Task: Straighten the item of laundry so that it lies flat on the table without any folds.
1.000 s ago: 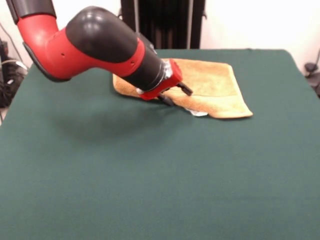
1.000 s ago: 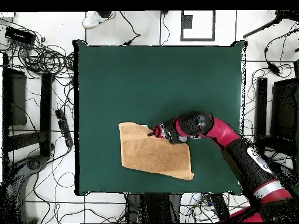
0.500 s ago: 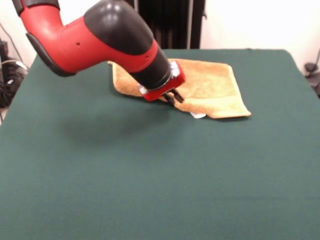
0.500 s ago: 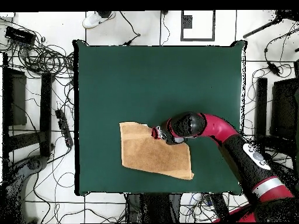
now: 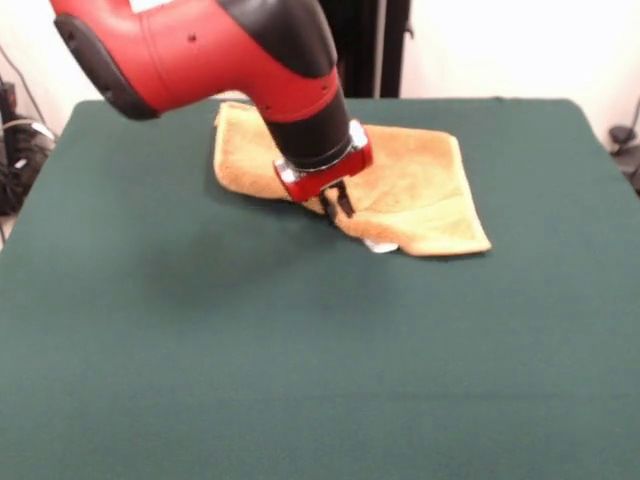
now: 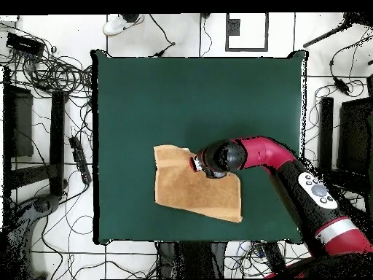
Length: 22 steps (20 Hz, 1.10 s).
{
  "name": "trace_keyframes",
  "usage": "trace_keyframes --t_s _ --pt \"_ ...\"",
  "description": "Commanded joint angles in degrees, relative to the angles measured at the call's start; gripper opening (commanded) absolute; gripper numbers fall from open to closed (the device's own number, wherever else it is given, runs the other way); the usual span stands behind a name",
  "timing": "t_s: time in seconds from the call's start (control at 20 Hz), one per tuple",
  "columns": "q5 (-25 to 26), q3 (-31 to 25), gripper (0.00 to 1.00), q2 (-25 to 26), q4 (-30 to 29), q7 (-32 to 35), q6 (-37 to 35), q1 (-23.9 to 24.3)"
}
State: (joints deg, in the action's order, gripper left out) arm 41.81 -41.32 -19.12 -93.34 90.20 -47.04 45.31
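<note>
The orange-tan towel [image 5: 420, 190] lies on the far half of the green table [image 5: 300, 350], doubled over, with a small white tag [image 5: 380, 245] at its near edge. My gripper [image 5: 338, 203] points down at the towel's near edge, its fingers close together and pinching the cloth. In the overhead view the towel [image 6: 193, 193] sits near the table's [image 6: 197, 102] bottom edge, and the gripper [image 6: 195, 162] is at the towel's upper edge, right of its top left corner. The arm hides part of the towel.
The red and black arm [image 5: 200, 50] reaches in from the upper left in the front view. In the overhead view, cables [image 6: 51, 69] and black stands [image 6: 22, 124] lie on the floor round the table, and a shoe [image 6: 116, 25] shows at the top.
The gripper has swung to a smaller slant and closed on the towel's near edge. The towel has slid a little with it, to the left in the front view.
</note>
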Motion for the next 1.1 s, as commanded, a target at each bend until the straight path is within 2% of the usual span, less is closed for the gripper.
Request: trace_keyframes --t_s 0.05,0.2,0.45,0.65,0.75,0.8,1.0,1.1 --pt "11.37 2.44 0.0 -10.5 -0.75 1.36 14.13 -5.44" --pt "14.63 4.12 0.0 -13.49 -0.88 2.62 15.98 -7.58" --pt "15.4 4.08 0.0 -17.42 -0.41 -0.4 15.86 -8.91" --pt "20.48 5.61 0.0 -18.8 2.0 -1.19 18.74 -11.6" --pt "22.14 6.73 0.0 -19.03 2.93 0.49 20.23 -12.59" --pt "22.42 7.72 1.0 -19.07 3.26 3.1 21.96 -13.25" --pt "20.9 6.05 1.0 -18.39 3.99 -0.36 20.24 -13.04" --pt "18.07 6.3 1.0 -18.6 3.34 3.53 22.01 -12.35"
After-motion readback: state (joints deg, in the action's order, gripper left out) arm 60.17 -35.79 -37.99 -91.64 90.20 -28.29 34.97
